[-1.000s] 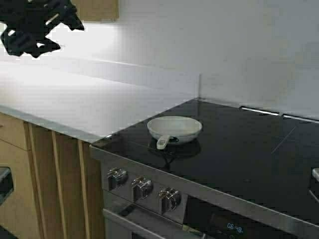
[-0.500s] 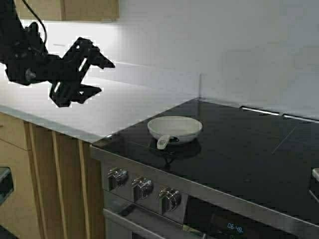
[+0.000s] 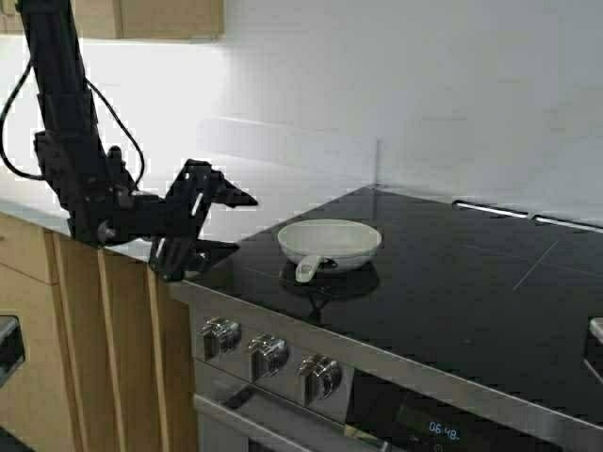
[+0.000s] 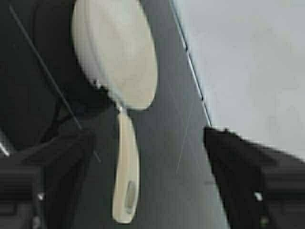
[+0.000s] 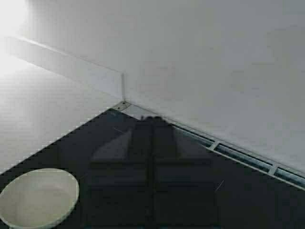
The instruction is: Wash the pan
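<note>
The cream pan [image 3: 330, 241] sits on the black stove top [image 3: 452, 282] near its front left corner, with its short handle [image 3: 308, 270] pointing to the front edge. My left gripper [image 3: 234, 224] is open, low over the counter's edge, just left of the pan and apart from it. In the left wrist view the pan [image 4: 114, 52] and its handle [image 4: 127, 176] lie ahead between the spread fingers [image 4: 248, 167], untouched. My right gripper [image 5: 152, 121] is shut and empty above the stove; the pan [image 5: 38, 198] shows off to one side.
A white counter [image 3: 141, 179] runs left of the stove, with a white wall behind. Three knobs [image 3: 268, 353] line the stove's front. Wooden cabinets [image 3: 104, 358] stand below the counter. A vent strip [image 3: 490, 210] runs along the stove's back.
My left arm has swung down and to the right from the upper left, bringing its open gripper close to the pan's handle. The pan has not moved.
</note>
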Available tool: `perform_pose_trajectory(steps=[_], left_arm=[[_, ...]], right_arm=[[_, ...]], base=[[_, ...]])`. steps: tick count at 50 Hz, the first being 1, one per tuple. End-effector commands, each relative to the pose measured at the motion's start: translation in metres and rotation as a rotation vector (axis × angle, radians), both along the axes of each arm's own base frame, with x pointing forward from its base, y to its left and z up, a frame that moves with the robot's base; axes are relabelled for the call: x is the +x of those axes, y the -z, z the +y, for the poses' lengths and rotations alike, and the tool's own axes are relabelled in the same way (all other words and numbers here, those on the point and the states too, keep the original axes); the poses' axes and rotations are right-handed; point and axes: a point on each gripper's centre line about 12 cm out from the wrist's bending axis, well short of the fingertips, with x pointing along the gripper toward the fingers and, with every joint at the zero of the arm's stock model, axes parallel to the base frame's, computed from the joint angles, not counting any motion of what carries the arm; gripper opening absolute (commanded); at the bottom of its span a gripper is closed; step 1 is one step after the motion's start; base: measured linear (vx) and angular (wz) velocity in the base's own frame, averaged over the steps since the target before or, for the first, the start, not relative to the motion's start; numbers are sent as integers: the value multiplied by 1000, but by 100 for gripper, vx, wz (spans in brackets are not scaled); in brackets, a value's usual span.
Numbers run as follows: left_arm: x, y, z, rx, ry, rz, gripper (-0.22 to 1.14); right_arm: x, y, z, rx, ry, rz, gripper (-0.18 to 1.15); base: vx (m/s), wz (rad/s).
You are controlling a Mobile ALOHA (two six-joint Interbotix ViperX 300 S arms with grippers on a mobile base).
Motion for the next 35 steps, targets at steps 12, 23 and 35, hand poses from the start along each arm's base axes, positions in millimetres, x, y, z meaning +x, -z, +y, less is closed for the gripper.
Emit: perform_pose_trajectory(steps=[12,23,35], left_arm=[[25,20,-25,-76,115,-8,100],[33,34,-38,-93,132,-3,100],[41,42,-63,-106,169,-1,100]], right_arm=[[2,-3,0,-3,-2,-2,7],[2,-2,0,-5,-2,1,7],[2,-2,0,-3,-1,3,7]], base=[[0,0],[0,0],[0,0]])
